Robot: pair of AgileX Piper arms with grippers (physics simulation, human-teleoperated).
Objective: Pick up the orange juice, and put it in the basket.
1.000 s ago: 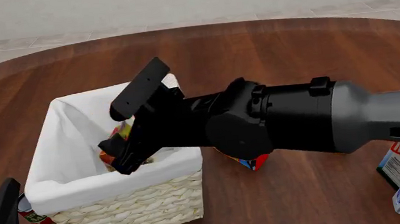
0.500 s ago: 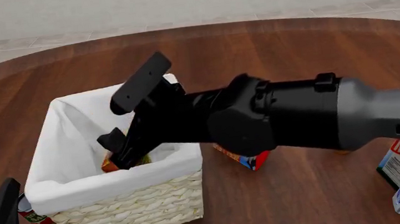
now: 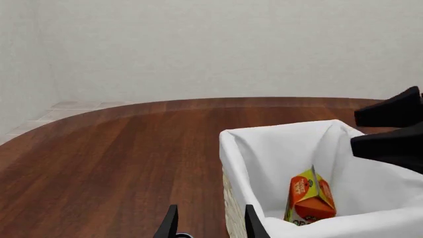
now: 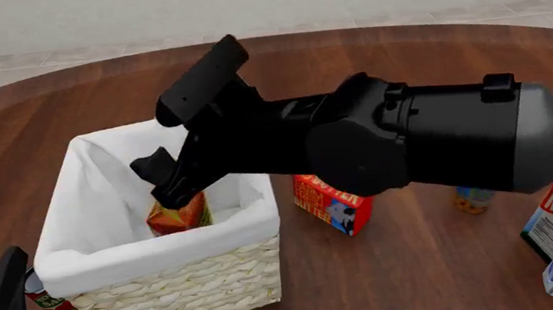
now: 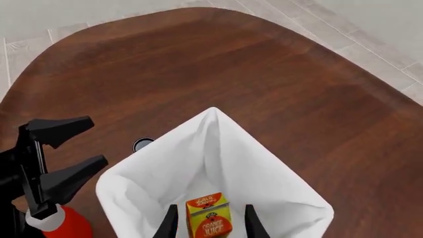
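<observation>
In the left wrist view the orange juice (image 3: pixel 309 197), a small gable-top carton in orange and yellow with a green edge, stands upright inside the basket (image 3: pixel 278 144) against its white lining, while the left gripper (image 3: pixel 207 221) hangs with its fingers apart over the bench (image 3: pixel 119 148). From the front, the right gripper (image 4: pixel 174 139) has risen above the basket since half a second ago, and the carton now shows free on the basket floor. In the right wrist view its fingers (image 5: pixel 169 220) stand apart, flanking the carton's lettered top without gripping it.
</observation>
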